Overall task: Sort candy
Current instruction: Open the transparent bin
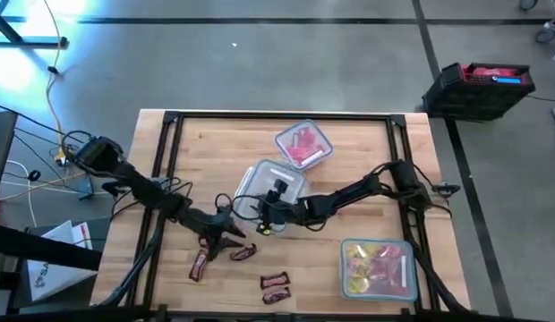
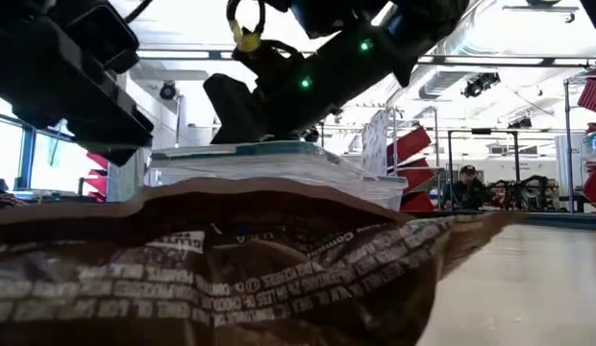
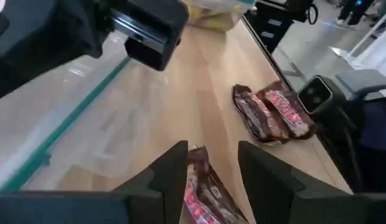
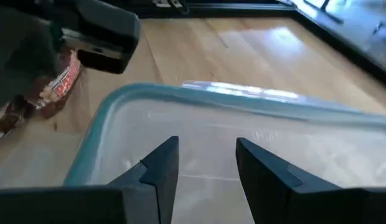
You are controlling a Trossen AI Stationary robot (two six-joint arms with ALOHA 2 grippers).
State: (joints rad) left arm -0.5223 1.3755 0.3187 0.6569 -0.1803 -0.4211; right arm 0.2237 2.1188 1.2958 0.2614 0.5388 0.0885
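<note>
— At least five brown bars lie loose on the surface, by my count. Which one is the left gripper [image 3: 211, 155] set up for?

— The brown bar [image 3: 205, 186] lying right between its jaws. They stand open with nothing in them, one finger on each side of the wrapper.

— How does the bar's long axis run?

— In the left wrist view it runs lengthwise down the gap, in line with the gripper's reach. Closing should pinch it across the narrow width, which I'd judge the easier hold. I can't tell whether the fingertips are touching the wood yet.

— And the others in plain view?

— A single bar [image 1: 200, 264] is just beside the left arm towards the near edge. The pair of bars [image 1: 276, 286] sits farther along that edge, apart from both arms.

— What about the right gripper [image 4: 205, 152]?

— It hangs over the empty clear container [image 4: 199, 92] mid-surface, jaws open and holding nothing. The left one is plainly nearer the bar, so the pick looks like its job.

— Where would the bar go?

— The empty container is my guess. It is near the left gripper, on the far side of the bar from the near edge. The container of red sweets [image 1: 304, 143] and the container of yellow sweets [image 1: 378, 266] already hold other kinds.

— Any risk?

— The two grippers are close together, so lifting towards that container could crowd the right one.
</note>
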